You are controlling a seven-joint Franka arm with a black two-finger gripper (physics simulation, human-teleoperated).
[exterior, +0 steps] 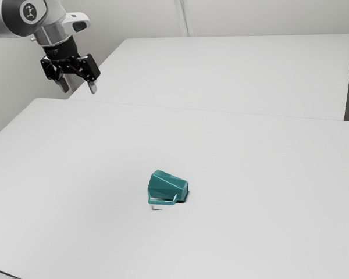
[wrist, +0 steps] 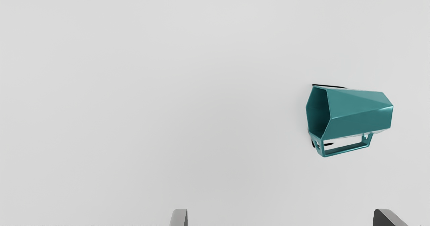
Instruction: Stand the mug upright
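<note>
Pincer [exterior: 78, 88] in the air, upper left of the exterior view, fingers [exterior: 93, 88] pointing down, spread wide, with clear space between the tips. Arm [exterior: 51, 26] enters from the exterior view's upper left, cut off by the frame's edge.

In the wrist view the pincer [wrist: 280, 216] is again wide; its fingers are mostly cut off, tips only. Teal mug [exterior: 167, 186] ahead of the tips, off to one side of the midline between them, untouched.

Exterior view: mug just below centre of frame, well apart from the pincer, lying on its side on the white bench [exterior: 250, 232]. Wider end toward the exterior view's left, base toward its right. Handle [exterior: 161, 202] on the side toward the bottom of the frame. Faceted body; mouth visible in the wrist view, its inner depth dark and hard to read. Small dark marks beside the body and under the handle, perhaps shadow; cannot tell.

Farther out: a second white surface [exterior: 238, 72] across the upper part of frame, meeting the bench along a thin line. Pale wall [exterior: 267, 17] behind, with an upright strip [exterior: 184, 17] at top centre. Dark thin line [exterior: 4, 272] at lower left, cut off, nature unclear. Bench runs out of frame at the exterior view's right and bottom
</note>
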